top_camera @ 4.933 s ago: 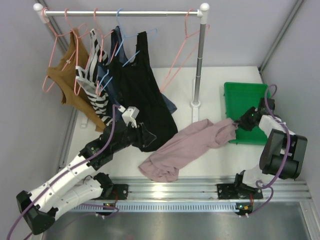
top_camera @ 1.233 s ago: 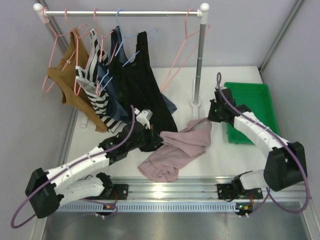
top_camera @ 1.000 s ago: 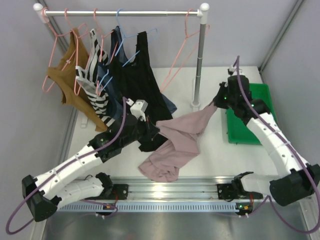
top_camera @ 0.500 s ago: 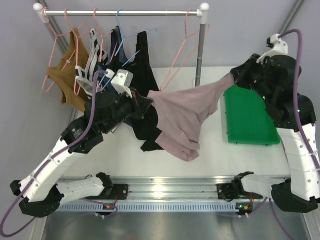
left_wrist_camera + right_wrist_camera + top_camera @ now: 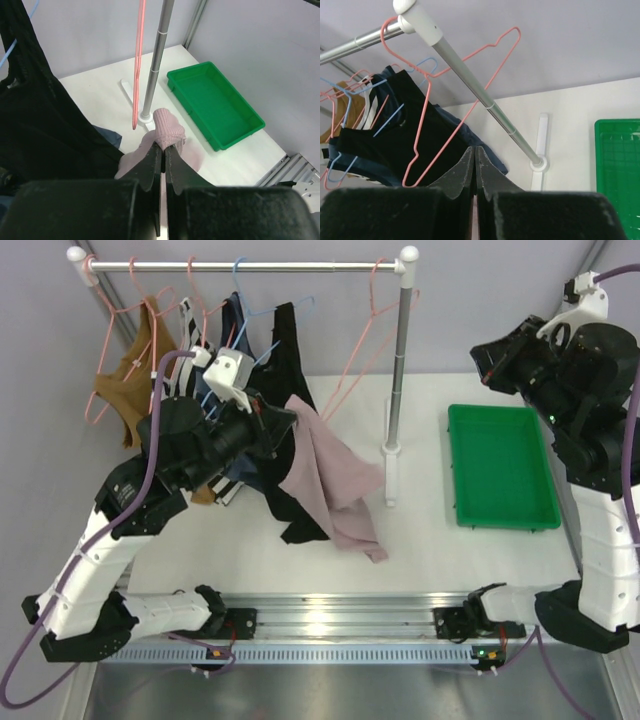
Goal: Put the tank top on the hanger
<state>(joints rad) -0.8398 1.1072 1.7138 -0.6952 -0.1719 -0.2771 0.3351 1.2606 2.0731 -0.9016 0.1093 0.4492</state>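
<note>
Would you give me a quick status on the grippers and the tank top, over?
Left gripper shut on tank top, which hangs loose. Right gripper shut, empty, raised. Hanger bare on rail; black top crowds the left arm.

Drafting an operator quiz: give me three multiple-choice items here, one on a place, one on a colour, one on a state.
1. Where is the bare salmon hanger? A on the rail, at its right end; B in the tray; C in the left gripper.
2. The tray is: A blue; B green; C black.
3. The right gripper is: A shut on the tank top; B shut, empty; C wide open.
Key: A, its hook sits on the rail; B, green floor and walls; B, only the left gripper pinches the tank top.
</note>
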